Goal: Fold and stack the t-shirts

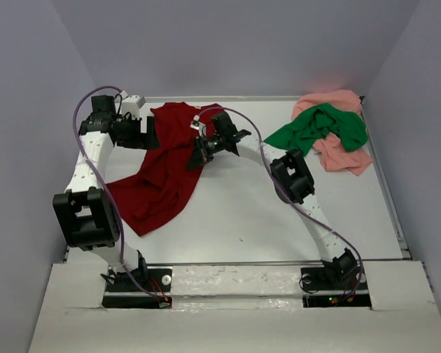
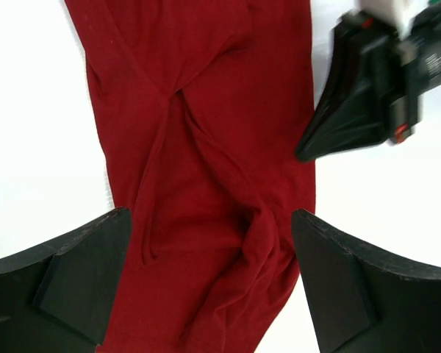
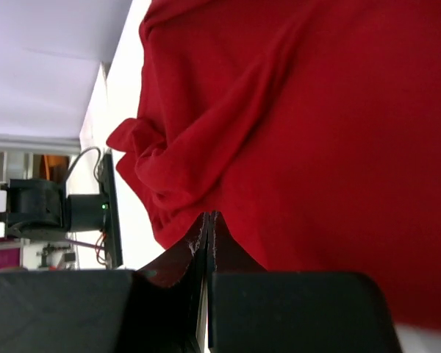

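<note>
The dark red t-shirt [image 1: 165, 173] lies crumpled from the back of the table toward the front left. My left gripper [image 1: 151, 133] is open at its left edge. In the left wrist view the jaws [image 2: 213, 250] stand wide apart over a bunched fold of the red cloth [image 2: 206, 147]. My right gripper [image 1: 199, 154] is shut and empty just over the shirt's right edge, and its closed tips [image 3: 209, 217] meet above the red cloth [image 3: 316, 132]. It also shows in the left wrist view [image 2: 353, 103]. The bright green t-shirt [image 1: 320, 125] lies on the pale salmon pink t-shirt [image 1: 343, 156] at the back right.
The white table [image 1: 264, 213] has a raised rim along its right side [image 1: 388, 191]. Grey walls close in the back and both sides. Cables loop over both arms.
</note>
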